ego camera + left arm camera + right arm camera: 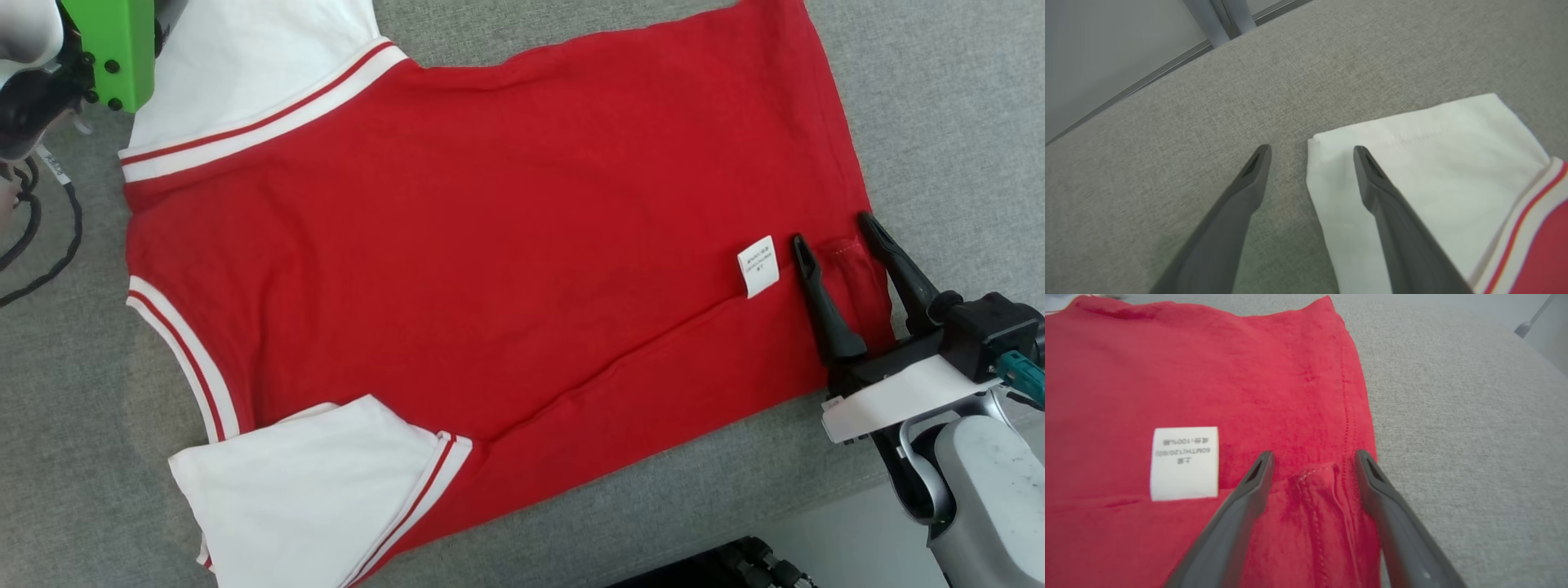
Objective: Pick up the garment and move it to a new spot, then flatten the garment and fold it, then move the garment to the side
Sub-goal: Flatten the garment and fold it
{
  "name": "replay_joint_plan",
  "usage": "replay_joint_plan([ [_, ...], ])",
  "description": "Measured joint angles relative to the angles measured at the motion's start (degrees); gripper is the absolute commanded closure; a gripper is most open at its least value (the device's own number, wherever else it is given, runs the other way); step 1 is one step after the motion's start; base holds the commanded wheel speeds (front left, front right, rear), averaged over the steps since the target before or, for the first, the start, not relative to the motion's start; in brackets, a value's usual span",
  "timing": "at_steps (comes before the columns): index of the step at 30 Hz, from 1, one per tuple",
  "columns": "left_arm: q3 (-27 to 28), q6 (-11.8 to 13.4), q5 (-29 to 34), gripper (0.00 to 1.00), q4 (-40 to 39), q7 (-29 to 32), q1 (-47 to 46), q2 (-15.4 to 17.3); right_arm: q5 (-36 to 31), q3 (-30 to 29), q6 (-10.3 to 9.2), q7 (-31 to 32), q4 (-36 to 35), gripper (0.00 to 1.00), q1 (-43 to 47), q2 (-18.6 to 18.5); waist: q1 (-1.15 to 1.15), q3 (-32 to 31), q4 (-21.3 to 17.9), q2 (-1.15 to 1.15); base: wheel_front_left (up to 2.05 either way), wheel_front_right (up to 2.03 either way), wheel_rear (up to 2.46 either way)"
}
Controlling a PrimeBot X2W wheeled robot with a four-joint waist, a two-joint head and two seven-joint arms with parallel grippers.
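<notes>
Evidently the garment (490,245) is spread almost flat across the middle of the head view, on a grey woven surface (939,122). It is a red knit shirt with white sleeves and red-and-white striped trim, lying slantwise with one sleeve at the upper left and the other at the lower left.

The right gripper (832,229) stands at the right of that view with its fingers spread wide and gripping nothing. They straddle the hem corner beside a small white care label (758,265). In the right wrist view a small flap of hem is turned over between the fingertips, its pale stitching showing, so this placement looks meant for pinching that corner, either to smooth it or to start a fold.

The left gripper (1311,149) is likewise open and empty. One finger hangs over the white sleeve (1433,163) and the other over bare grey cloth, bracketing the sleeve's corner, probably to take the matching hold at the far end.

The red fabric looks soft and slightly creased, with a long shallow ridge running toward the lower left. The sleeve is smooth and crisp-edged; the surface below is coarse and matte.
</notes>
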Motion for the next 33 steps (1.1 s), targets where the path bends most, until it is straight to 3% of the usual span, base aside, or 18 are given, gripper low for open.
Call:
replay_joint_plan([
  [10, -1.9, -0.1, 0.5, 0.0, 2.0, -0.2, -1.8, 0.9, -0.5, -0.7, 0.0, 0.0, -0.4, 0.0, -0.1, 0.4, -0.01, 1.0, -0.6, 0.0, 0.0, 0.0, 0.0],
  [11, -2.1, -0.1, 0.4, 0.13, 2.1, -0.1, -1.8, 0.9, -0.5, -0.7, 0.0, 0.0, -0.4, 0.0, -0.1, 0.4, -0.01, 1.0, -0.6, 0.0, 0.0, 0.0, 0.0],
  [13, -2.5, -0.1, -0.3, 0.7, 2.1, 0.4, -1.8, 0.9, -0.8, -0.7, 0.0, 0.0, -0.4, 0.0, -0.1, 0.4, 0.0, 0.9, -0.7, 0.0, 0.0, 0.0, 0.0],
  [14, -2.9, -0.1, -1.0, 0.9, 1.9, 0.6, -1.8, 0.8, -0.9, -0.7, 0.0, 0.0, -0.5, 0.0, -0.1, 0.4, 0.0, 0.9, -0.7, 0.0, 0.0, 0.0, 0.0],
  [15, -3.2, -0.1, -1.6, 1.0, 1.6, 0.9, -1.8, 0.9, -0.9, -0.7, 0.0, 0.0, -0.6, 0.0, -0.1, 0.4, -0.01, 0.9, -0.8, 0.0, 0.0, 0.0, 0.0],
  [19, -4.3, -0.2, -2.0, 1.0, 0.8, -0.4, -1.9, 1.2, -0.6, -1.1, 0.0, 0.0, -1.4, 0.0, -0.6, 0.4, -0.01, 0.8, -0.8, 0.0, 0.0, 0.0, 0.0],
  [25, -6.4, -0.2, -3.0, 1.0, -0.4, -2.6, -2.0, 1.3, 6.4, 0.3, 0.0, 2.4, -0.9, 0.0, -3.4, -0.3, -0.01, -0.6, 0.0, 0.0, 0.0, 0.0, 0.0],
  [33, -9.9, -0.2, -5.6, 1.0, -3.3, -3.6, -2.0, 1.1, 9.3, 1.5, 0.01, 21.8, 3.9, 0.0, -18.5, -3.7, 0.0, -2.8, 2.7, 0.0, 0.0, 0.0, 0.0],
])
